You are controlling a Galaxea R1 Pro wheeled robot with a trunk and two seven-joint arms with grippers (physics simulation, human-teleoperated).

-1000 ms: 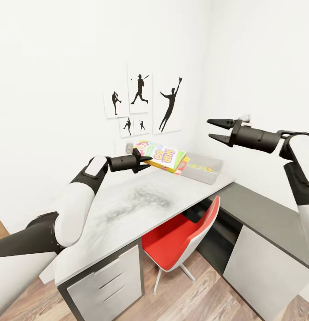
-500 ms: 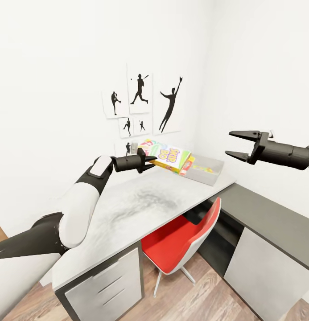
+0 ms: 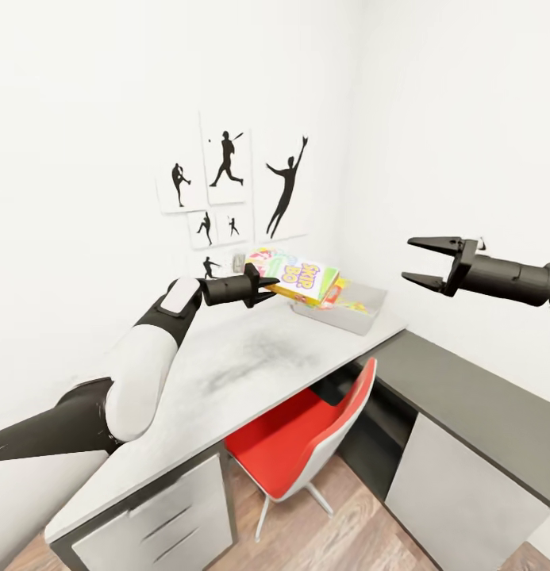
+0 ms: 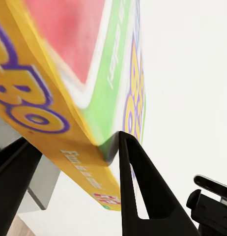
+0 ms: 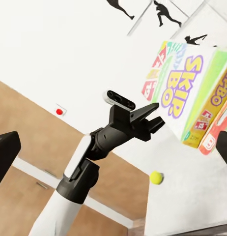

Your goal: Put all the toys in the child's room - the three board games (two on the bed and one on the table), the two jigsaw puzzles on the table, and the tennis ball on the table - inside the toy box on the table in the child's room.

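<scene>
Board game point(image 3: 302, 279) gripped in outstretched left pincer point(image 3: 263, 287) above table point(image 3: 251, 365).

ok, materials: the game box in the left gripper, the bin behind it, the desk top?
Game box: looks like printed card, glossy; sharp folded edges and full-colour print on every face seen. Toy box: seems moulded plastic, pale grey, matt; thin sloping walls, smooth rim. Table top: probably laminate or stone-effect, light grey with a darker mottled patch, low sheen. It is a render, so these are guesses from looks alone.
</scene>
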